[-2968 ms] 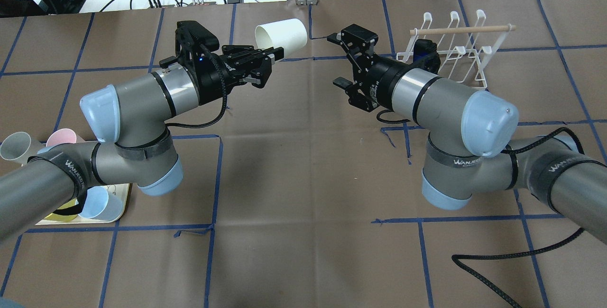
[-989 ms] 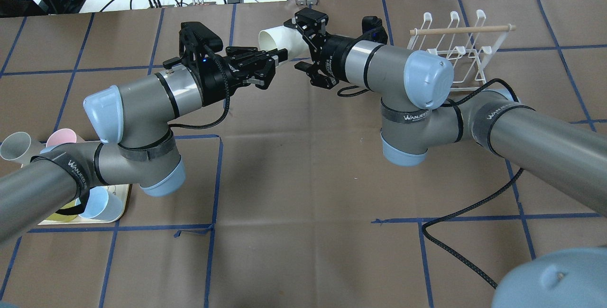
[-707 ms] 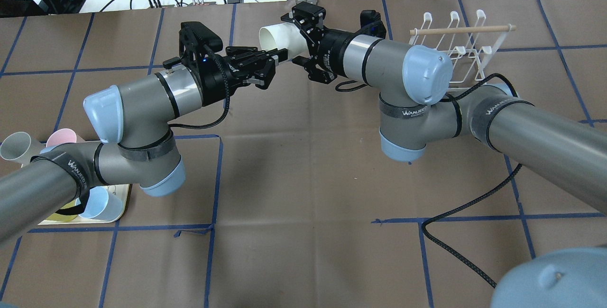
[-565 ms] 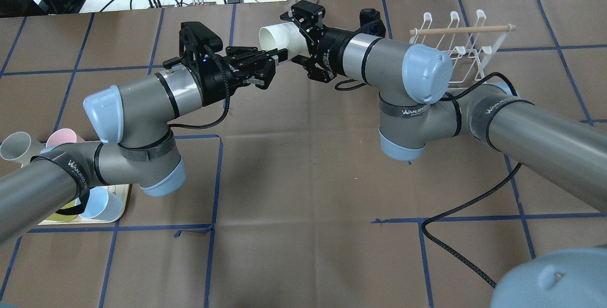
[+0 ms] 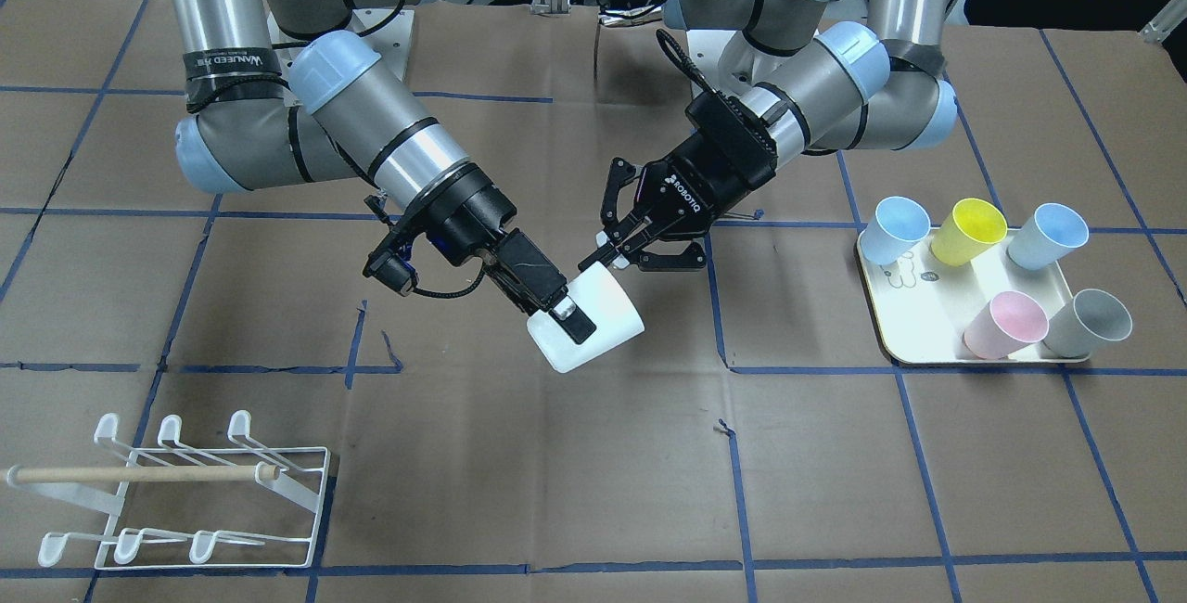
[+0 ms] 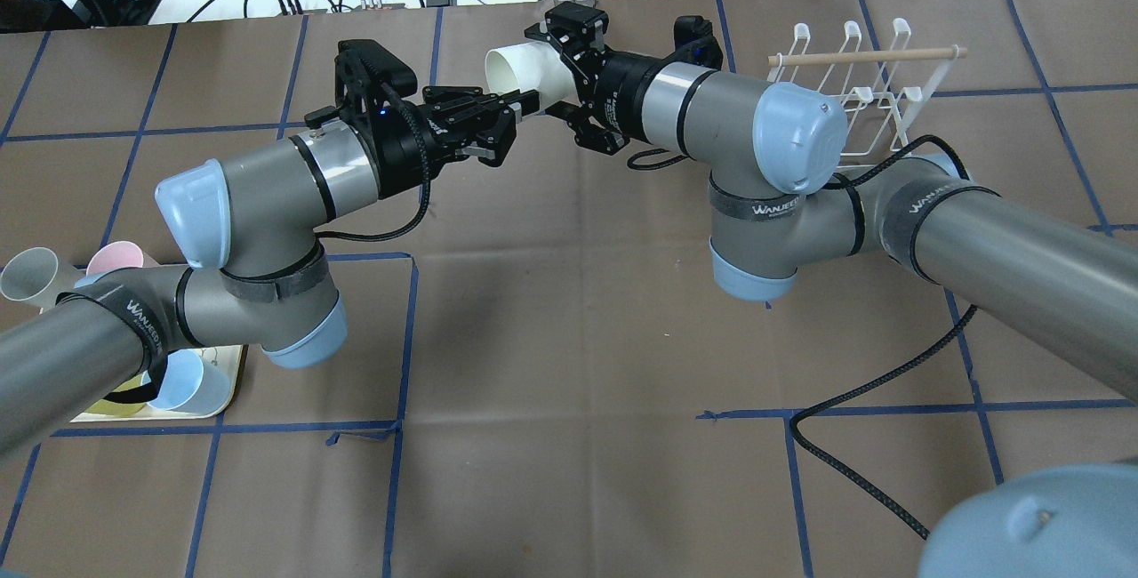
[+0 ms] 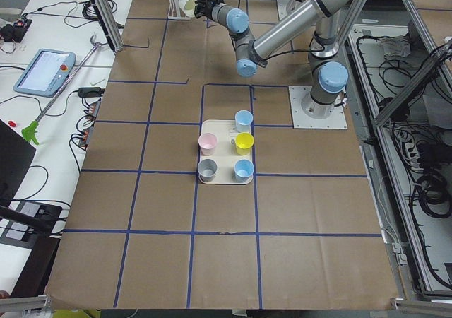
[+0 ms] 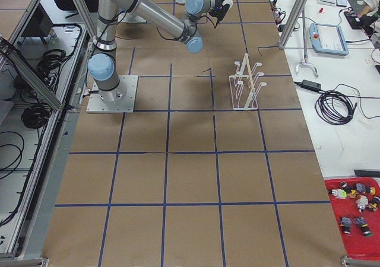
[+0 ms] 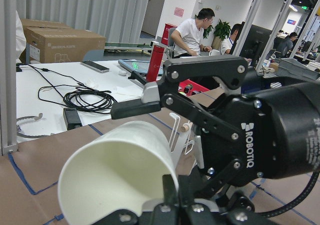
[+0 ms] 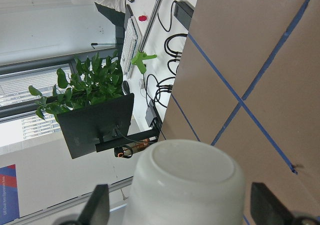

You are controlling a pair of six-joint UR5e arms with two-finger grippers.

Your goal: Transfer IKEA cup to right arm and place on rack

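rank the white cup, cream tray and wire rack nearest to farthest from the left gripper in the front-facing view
1. white cup, held at its rim in the left gripper.
2. cream tray, off to the view's right.
3. wire rack, farthest, at the view's lower left corner.

Both arms stretch in toward the middle of the worktop's far edge, wrists roughly level, pretty much nose to nose. The left gripper (image 6: 526,101) is pinched on the cup (image 6: 518,71) rim, and the right gripper (image 6: 548,71) sits spread, 2 fingers straddling the cup's base.
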